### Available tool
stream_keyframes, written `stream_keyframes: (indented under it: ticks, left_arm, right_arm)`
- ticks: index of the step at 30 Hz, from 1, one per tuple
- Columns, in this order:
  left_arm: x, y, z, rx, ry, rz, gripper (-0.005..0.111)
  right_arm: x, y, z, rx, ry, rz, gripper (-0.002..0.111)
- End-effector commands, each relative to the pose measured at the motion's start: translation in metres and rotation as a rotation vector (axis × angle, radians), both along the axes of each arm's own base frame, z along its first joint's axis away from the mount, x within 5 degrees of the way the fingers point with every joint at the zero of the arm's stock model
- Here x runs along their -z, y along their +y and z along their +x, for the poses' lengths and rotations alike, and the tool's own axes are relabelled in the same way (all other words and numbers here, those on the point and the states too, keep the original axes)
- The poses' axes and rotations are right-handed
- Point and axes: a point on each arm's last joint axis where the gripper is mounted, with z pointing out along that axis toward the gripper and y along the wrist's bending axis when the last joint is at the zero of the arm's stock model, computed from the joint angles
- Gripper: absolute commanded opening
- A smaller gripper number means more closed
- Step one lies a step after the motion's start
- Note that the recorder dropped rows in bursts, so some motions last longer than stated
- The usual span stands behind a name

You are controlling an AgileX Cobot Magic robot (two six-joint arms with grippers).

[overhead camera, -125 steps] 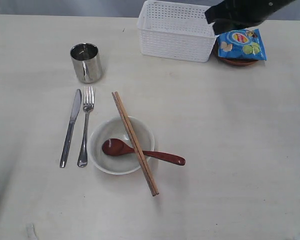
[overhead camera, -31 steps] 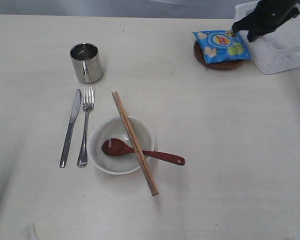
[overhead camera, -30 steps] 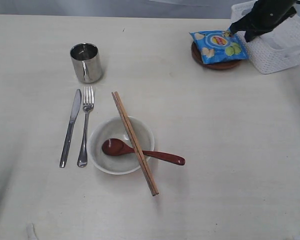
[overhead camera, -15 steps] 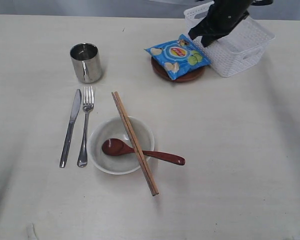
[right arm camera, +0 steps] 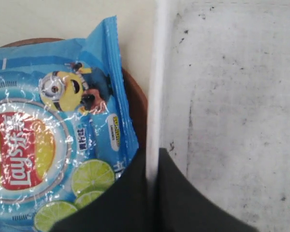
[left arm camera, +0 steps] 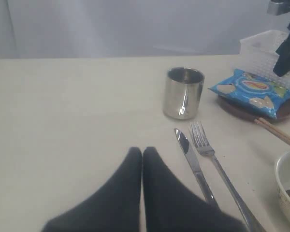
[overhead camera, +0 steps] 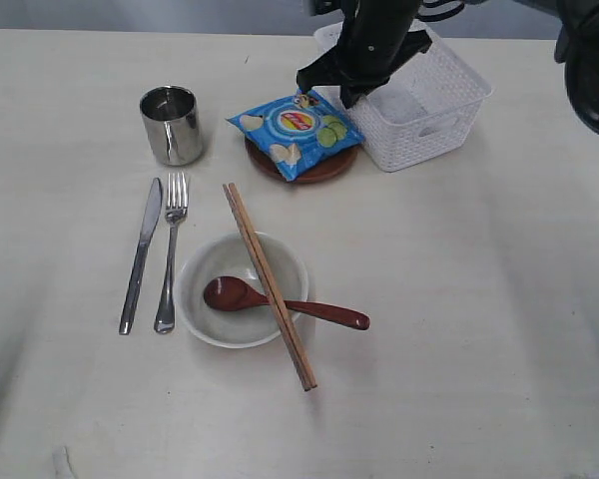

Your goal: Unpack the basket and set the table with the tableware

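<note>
Clamped tight with the right hand (right arm camera: 152, 154) on the wall of the basket (overhead camera: 429, 110), pinching the white rim between both fingers (right arm camera: 121, 193). Nothing to see inside the basket, just a scuffed floor. Hovering low with the left hand (left arm camera: 142, 155) over the tabletop (overhead camera: 479, 319), pressed together on nothing at all. Right beside the right hand: plate (overhead camera: 324, 173) with the chips packet (overhead camera: 295, 130) sprawled across it, touching the basket's corner or very nearly (hard to call from here). Farther off, nearer the left hand: cup (overhead camera: 172, 124), knife (overhead camera: 140, 254), fork (overhead camera: 170, 249), then bowl (overhead camera: 195, 274) with spoon (overhead camera: 230, 294) inside and chopsticks (overhead camera: 265, 269) across the rim. Biggest worry, at a guess: dragging the basket into that plate, shunting it toward the cup or sliding the packet off. Could also slip off so thin a rim. Smooth, pale tabletop, plenty bare away from the right hand; plain grey backdrop (left arm camera: 111, 24) beyond.
</note>
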Motion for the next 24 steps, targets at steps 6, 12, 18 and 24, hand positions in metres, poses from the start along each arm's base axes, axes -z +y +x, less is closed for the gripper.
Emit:
stream_keyframes:
  ticks: [6, 12, 18, 24]
  left_arm:
    - [0.001, 0.0, 0.0, 0.007, -0.002, 0.0, 0.0]
    - [0.001, 0.0, 0.0, 0.007, -0.002, 0.0, 0.0]
    - [0.001, 0.0, 0.0, 0.007, -0.002, 0.0, 0.0]
    - [0.001, 0.0, 0.0, 0.007, -0.001, -0.003, 0.0]
  right_arm:
    - [0.012, 0.007, -0.01, 0.054, 0.053, -0.076, -0.001]
    - [-0.018, -0.034, 0.001, 0.255, -0.036, -0.203, -0.001]
    - [-0.019, -0.047, -0.001, 0.459, 0.127, -0.004, -0.001]
    - [-0.019, -0.021, -0.009, 0.453, 0.116, 0.02, -0.001]
